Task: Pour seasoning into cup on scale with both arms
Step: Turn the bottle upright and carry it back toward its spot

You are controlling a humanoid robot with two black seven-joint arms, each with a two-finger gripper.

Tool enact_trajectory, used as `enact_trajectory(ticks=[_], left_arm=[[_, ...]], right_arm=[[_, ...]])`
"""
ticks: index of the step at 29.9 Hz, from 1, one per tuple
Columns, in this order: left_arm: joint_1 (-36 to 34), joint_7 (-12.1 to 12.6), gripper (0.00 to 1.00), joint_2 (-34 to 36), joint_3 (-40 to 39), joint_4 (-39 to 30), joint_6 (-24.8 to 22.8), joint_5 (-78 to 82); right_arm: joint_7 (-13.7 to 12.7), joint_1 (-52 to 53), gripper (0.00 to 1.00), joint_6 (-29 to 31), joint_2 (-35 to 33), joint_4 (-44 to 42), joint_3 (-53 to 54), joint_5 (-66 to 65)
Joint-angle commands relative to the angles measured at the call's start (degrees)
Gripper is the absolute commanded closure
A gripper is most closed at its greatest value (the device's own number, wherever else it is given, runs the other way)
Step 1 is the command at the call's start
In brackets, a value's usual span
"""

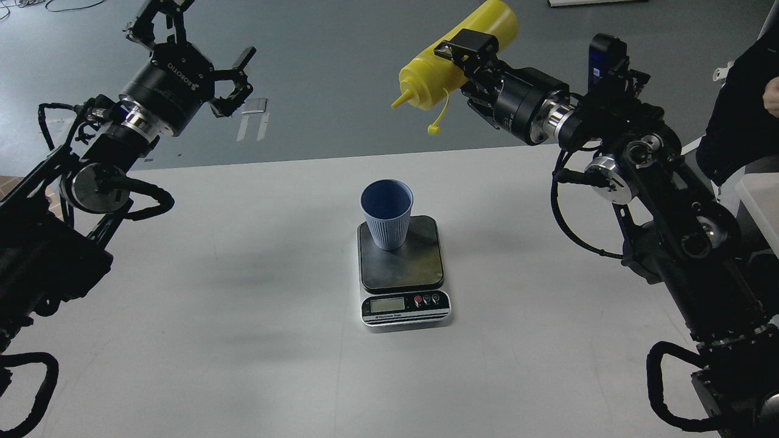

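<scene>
Here the bottle is held tilted in the right gripper, whose fingers are closed around its middle, with the nozzle pointing down and to the left and the tethered cap hanging free below it. Taking the cup as landmark, the bottle is seen high above it and somewhat to its right, well apart, so that the nozzle is not yet over the mouth. The cup is stood upright on the scale, toward the rear left of the platform, and whether anything lies inside cannot be told. The left gripper is raised far to the left of the cup and above it, its fingers spread and nothing held. The step in hand is judged to be the bringing of the bottle to the cup, pouring not yet begun. For the next move the nozzle must be lowered and carried left until it is directly over the cup's mouth; the left gripper would probably be needed at the bottle, to squeeze or steady it.
</scene>
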Motion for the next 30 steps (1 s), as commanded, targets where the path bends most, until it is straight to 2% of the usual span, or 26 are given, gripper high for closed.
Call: enact_trajectory(ticks=[1, 5, 13, 18, 24, 30], left_arm=[[-0.1, 0.0, 0.02, 0.1, 0.2, 0.0, 0.0, 0.0], [-0.3, 0.2, 0.02, 0.2, 0.4, 0.0, 0.0, 0.0], [-0.3, 0.4, 0.02, 0.5, 0.4, 0.0, 0.0, 0.0], [-0.3, 0.4, 0.02, 0.3, 0.4, 0.0, 0.0, 0.1], [-0.3, 0.4, 0.02, 0.3, 0.4, 0.0, 0.0, 0.1], [-0.3, 0.4, 0.02, 0.4, 0.4, 0.0, 0.0, 0.1]], right_arm=[[-1.6, -1.2, 1.0, -0.4, 0.0, -0.6, 5.4, 14.0], [-3.8, -3.4, 1.0, -2.6, 0.0, -1.4, 8.9, 27.7], [-4.3, -13.5, 1.0, -3.6, 0.0, -0.6, 17.7, 47.4], [-3.8, -21.5, 1.0, -3.7, 0.0, 1.5, 19.2, 59.4], [-3.8, -30.7, 1.0, -3.5, 0.0, 3.6, 23.4, 62.2], [-3.4, -34.7, 1.0, -3.4, 0.0, 4.1, 22.9, 70.4]])
